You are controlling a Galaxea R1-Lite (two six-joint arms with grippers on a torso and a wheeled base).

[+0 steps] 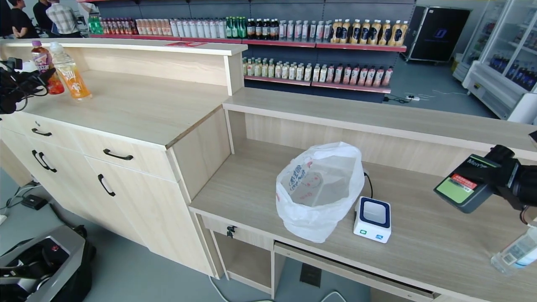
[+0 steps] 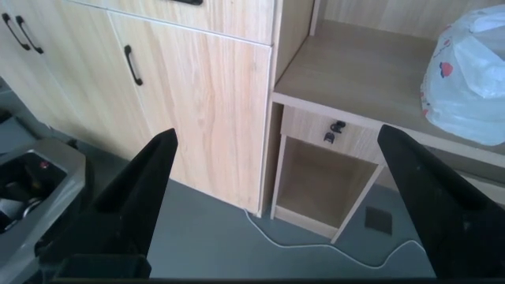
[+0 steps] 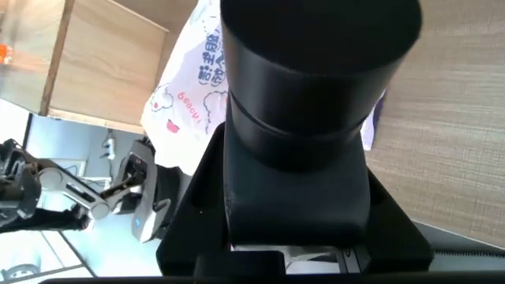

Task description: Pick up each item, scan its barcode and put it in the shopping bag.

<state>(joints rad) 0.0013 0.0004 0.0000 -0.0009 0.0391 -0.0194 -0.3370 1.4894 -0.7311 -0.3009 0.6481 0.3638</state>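
Left tool (image 2: pixel 278 134) released, right tool (image 1: pixel 495 172) grasping scanner (image 1: pixel 461 188).
Pickup step pending; next I must close on a bottle (image 1: pixel 71 71).

Open white shopping bag (image 1: pixel 319 191) on lower counter (image 1: pixel 419 235), just beside white desk scanner (image 1: pixel 372 218); handheld scanner (image 1: pixel 461 188) held aloft; orange bottle (image 1: pixel 70 73) and red bottle (image 1: pixel 45 67) on upper counter (image 1: pixel 138 105).

Lower bench (image 1: pixel 428 243): bag (image 1: pixel 319 197) and white scanner box (image 1: pixel 372 219) sit side by side near the front. Open wood runs from the box to the bottle (image 1: pixel 518 251) at far right, with the handheld scanner (image 1: pixel 461 188) hanging above. Cabinet side (image 1: pixel 205 147) blocks the left, raised ledge (image 1: pixel 377 115) the rear; bag mouth open upward.
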